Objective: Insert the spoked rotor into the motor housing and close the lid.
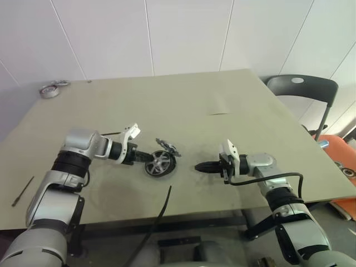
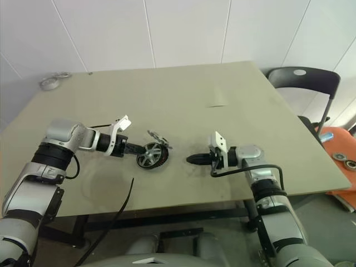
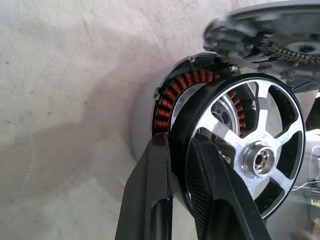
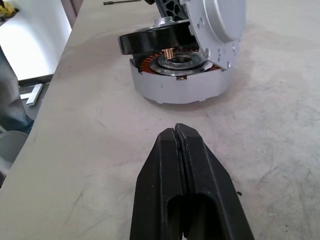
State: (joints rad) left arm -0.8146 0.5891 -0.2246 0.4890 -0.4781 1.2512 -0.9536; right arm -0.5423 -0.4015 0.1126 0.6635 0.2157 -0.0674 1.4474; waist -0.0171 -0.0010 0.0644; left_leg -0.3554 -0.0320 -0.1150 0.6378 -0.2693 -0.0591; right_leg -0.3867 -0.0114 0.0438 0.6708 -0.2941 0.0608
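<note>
Six-spoke silver rotor point(image 3: 250, 155), dark rim pinched in left gripper point(image 3: 182, 165), atop copper-wound housing point(image 4: 180, 75); right gripper point(image 4: 176, 131) fully closed, empty.

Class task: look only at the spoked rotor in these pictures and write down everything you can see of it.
The spoked rotor is a flat round disc of bright silver metal with broad spokes, a small raised hub with a centre hole and a thick dark rim. It stands tilted on edge, partly over the round silver motor housing with its ring of orange-brown copper windings, not yet seated flat. The left gripper pinches its rim between two black fingers. The housing's hinged silver lid stands open behind it.
</note>
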